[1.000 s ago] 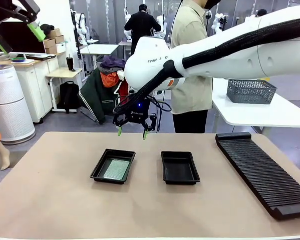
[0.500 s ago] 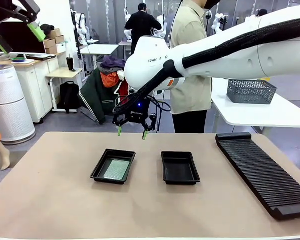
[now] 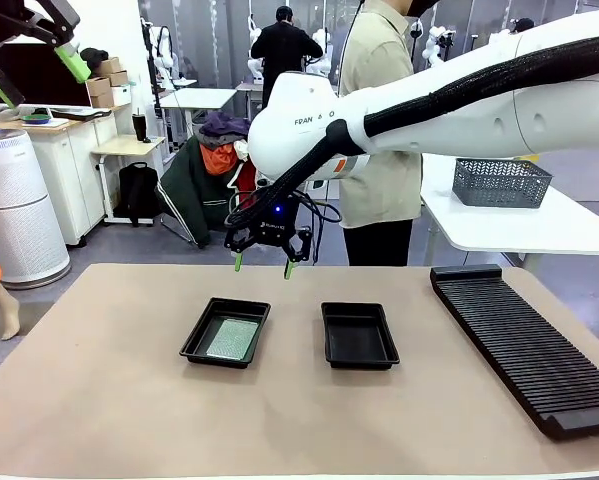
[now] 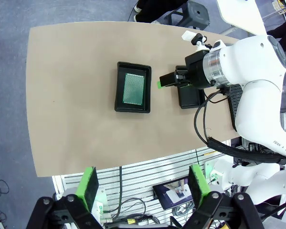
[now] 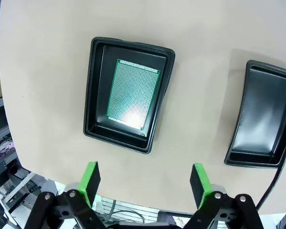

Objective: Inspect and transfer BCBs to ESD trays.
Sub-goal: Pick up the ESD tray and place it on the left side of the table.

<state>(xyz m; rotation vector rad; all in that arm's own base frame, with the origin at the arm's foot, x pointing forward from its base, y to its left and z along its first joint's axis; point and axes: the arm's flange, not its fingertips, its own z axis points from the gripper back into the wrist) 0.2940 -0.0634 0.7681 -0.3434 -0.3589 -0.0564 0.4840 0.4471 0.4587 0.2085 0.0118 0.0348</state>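
Nothing's budged this last second: thin green perforated board (image 3: pixel 231 338) flat in our left shallow black plastic tray (image 3: pixel 194 348), twin tray (image 3: pixel 359 340) bare, right gripper (image 3: pixel 263 267) still hovering above, spread and empty, left gripper (image 3: pixel 37 75) raised, spread too, so we reckon one transfer's done.

The filled tray (image 5: pixel 96 100) and the empty tray (image 5: pixel 262 114) are smooth black plastic with a dull sheen. The green board (image 5: pixel 133 93) is finely dotted with holes and throws a bright glare. The tabletop (image 3: pixel 109 400) is smooth, matt tan. The rack (image 3: pixel 524 345) is matt, ribbed black, and the basket (image 3: pixel 500 183) is grey wire mesh.
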